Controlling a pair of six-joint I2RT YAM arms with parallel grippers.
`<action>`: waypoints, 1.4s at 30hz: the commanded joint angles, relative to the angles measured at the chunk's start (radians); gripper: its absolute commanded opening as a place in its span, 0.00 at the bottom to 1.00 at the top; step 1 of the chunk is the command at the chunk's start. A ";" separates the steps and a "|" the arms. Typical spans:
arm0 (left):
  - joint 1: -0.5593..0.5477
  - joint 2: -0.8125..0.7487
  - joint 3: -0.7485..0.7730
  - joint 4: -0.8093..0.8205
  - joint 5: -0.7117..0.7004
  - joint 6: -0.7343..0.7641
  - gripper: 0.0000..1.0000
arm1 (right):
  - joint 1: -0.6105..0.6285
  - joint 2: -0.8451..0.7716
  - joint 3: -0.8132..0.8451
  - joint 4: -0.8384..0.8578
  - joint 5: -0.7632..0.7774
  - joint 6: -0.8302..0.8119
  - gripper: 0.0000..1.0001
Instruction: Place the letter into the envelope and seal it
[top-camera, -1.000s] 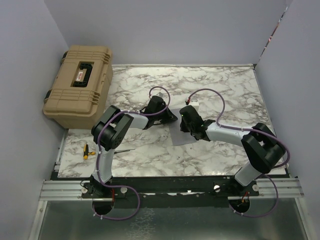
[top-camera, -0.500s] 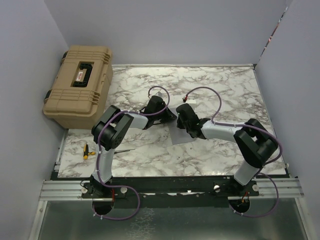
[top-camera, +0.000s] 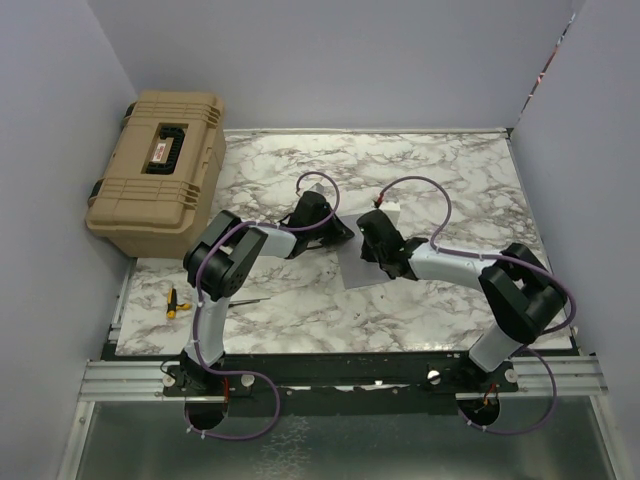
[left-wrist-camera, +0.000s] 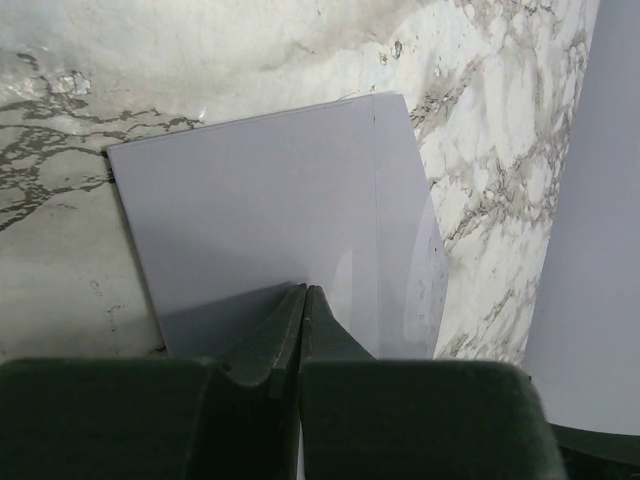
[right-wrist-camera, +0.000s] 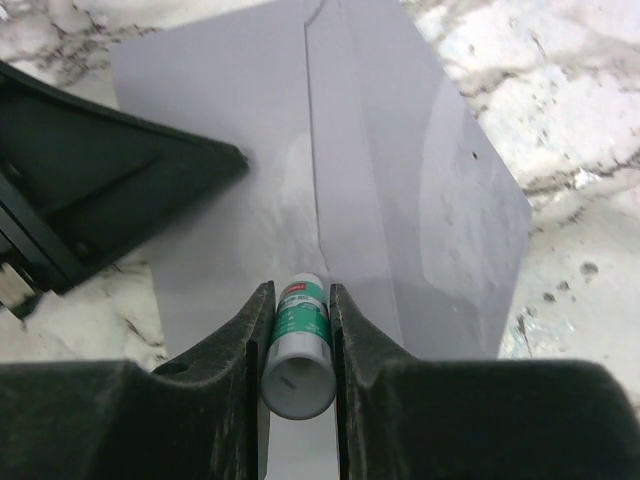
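Note:
The grey-lilac envelope (top-camera: 358, 270) lies flat on the marble table, its flap edge showing as a line down the paper (right-wrist-camera: 380, 150). My left gripper (top-camera: 343, 233) is shut, and its closed tips (left-wrist-camera: 305, 290) rest on the envelope (left-wrist-camera: 260, 210) near its left edge. My right gripper (top-camera: 372, 255) is shut on a white and green glue stick (right-wrist-camera: 298, 345). The stick's far end sits between the fingertips (right-wrist-camera: 298, 292), right at the flap edge. The letter is hidden from view.
A tan hard case (top-camera: 160, 170) stands on the table's back left corner. A small yellow-handled tool (top-camera: 175, 300) lies near the front left. Lilac walls close in the sides and back. The left gripper's black body (right-wrist-camera: 90, 180) sits close to the left of the glue stick.
My right gripper slid left along the envelope with the glue stick, then came back right to about where it began. The left gripper has stayed put.

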 joint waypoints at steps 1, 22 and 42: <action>0.007 0.093 -0.032 -0.194 -0.099 0.047 0.00 | -0.001 -0.033 -0.080 -0.084 -0.028 0.020 0.01; 0.010 0.103 -0.040 -0.195 -0.087 0.055 0.00 | -0.037 0.169 0.105 -0.065 0.056 0.043 0.01; 0.019 0.117 -0.038 -0.207 -0.108 0.053 0.00 | 0.058 -0.001 -0.034 -0.210 0.038 0.162 0.01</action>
